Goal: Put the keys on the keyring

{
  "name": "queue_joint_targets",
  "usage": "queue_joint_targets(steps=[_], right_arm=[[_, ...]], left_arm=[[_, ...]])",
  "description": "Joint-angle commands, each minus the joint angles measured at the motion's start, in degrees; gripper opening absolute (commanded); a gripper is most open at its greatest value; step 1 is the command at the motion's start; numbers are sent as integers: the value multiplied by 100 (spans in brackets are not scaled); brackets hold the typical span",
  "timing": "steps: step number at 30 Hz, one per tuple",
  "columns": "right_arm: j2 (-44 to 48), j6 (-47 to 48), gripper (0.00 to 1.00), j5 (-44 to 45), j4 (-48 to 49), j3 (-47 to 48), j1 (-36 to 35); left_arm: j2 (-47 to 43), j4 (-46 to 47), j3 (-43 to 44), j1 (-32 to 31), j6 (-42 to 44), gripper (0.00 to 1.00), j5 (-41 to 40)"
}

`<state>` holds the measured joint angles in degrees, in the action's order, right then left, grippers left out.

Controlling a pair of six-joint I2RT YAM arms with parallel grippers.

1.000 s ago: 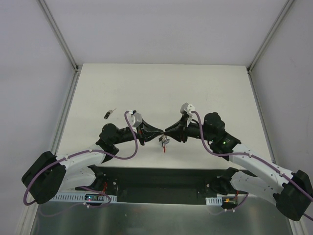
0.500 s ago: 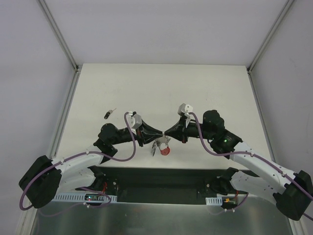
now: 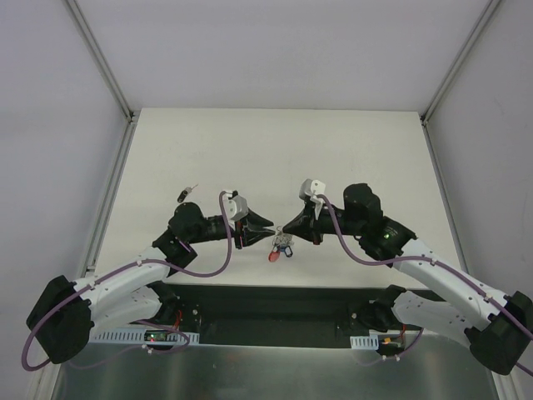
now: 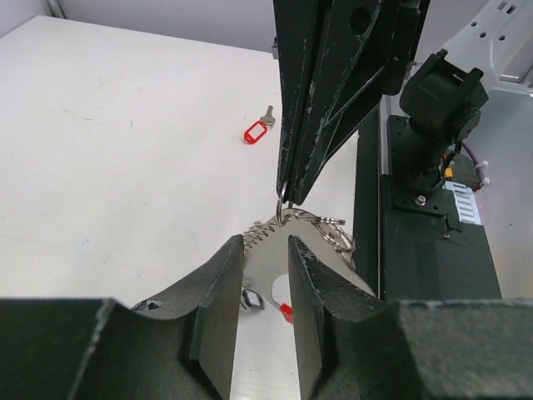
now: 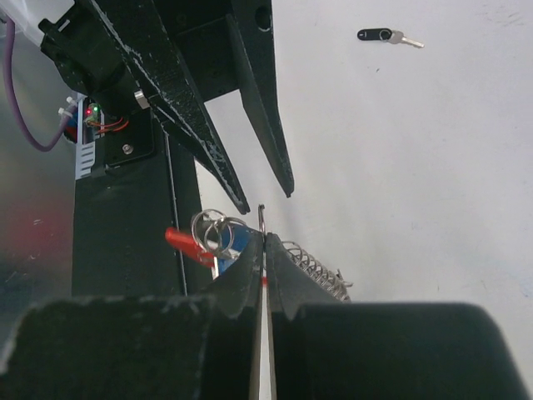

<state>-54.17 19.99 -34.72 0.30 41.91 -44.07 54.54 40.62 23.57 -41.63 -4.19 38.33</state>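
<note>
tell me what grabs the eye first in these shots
The right end effector and left end effector meet nose to nose over the near middle of the table. The right is shut on the keyring, which dangles between them; the left stands open. A black key lies alone farther left.

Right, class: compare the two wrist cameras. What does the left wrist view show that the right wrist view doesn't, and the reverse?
Only the left wrist view shows the red-tagged key lying on the table. Only the right wrist view shows the black key on the table. Both show the keyring between the grippers: the right gripper shut on it, the left gripper open.
</note>
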Motion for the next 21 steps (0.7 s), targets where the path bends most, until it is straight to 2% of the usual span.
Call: queue_joint_targets(steps=[1, 9, 21], right_arm=[[-23, 234, 1, -263, 41, 361, -22], [-111, 295, 1, -272, -3, 406, -49], [-120, 304, 1, -255, -3, 441, -75]], left_arm=[[-76, -186, 393, -21, 304, 28, 8], [223, -458, 719, -21, 322, 29, 623], [408, -1003, 965, -21, 366, 22, 632]])
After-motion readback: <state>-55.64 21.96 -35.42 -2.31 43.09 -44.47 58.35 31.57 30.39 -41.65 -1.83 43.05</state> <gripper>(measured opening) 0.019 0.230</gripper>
